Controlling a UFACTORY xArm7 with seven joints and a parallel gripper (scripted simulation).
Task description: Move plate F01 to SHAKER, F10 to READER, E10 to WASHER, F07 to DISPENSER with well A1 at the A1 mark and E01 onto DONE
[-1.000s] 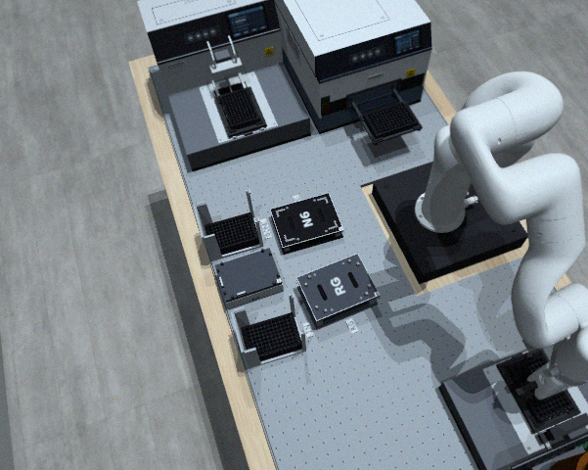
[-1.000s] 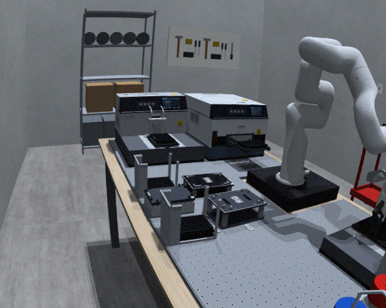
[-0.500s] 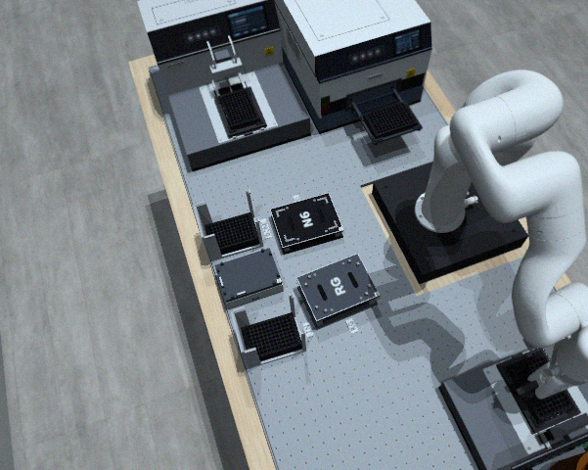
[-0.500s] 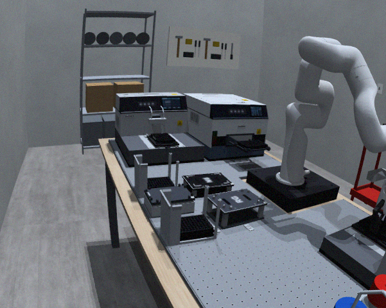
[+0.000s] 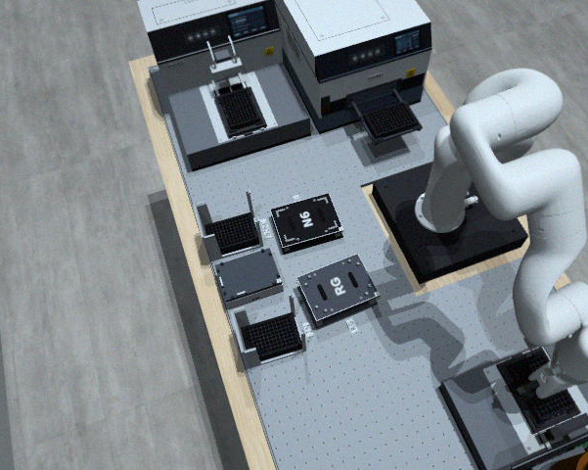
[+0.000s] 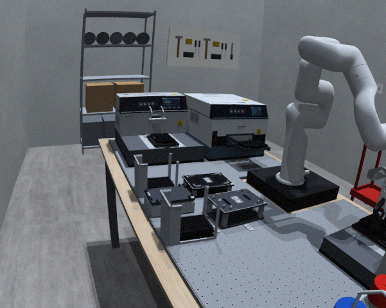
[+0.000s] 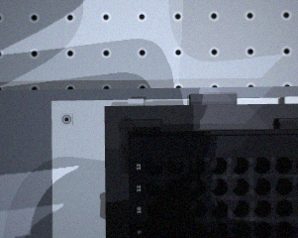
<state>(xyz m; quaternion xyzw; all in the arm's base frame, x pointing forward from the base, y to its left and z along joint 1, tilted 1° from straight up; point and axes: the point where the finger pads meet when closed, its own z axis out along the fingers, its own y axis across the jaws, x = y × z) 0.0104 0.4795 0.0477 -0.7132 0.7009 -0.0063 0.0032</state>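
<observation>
My gripper (image 5: 542,388) is at the near right corner of the deck, shut on a black well plate (image 5: 535,397) that lies on the light carrier of the instrument (image 5: 506,419) there. Its label is not readable. The wrist view shows the plate's corner (image 7: 208,174) over the carrier, with row numbers along its edge; the fingers are out of that view. In the exterior view the gripper (image 6: 380,212) stands low on the plate (image 6: 368,225). I cannot tell whether the plate is lifted off the carrier.
The far left instrument holds a plate (image 5: 241,109), and the far right instrument's tray holds one (image 5: 390,121). Two stack racks (image 5: 231,232) (image 5: 271,336) flank an empty grey platform (image 5: 247,275). Nests N6 (image 5: 306,219) and RG (image 5: 339,287) are empty.
</observation>
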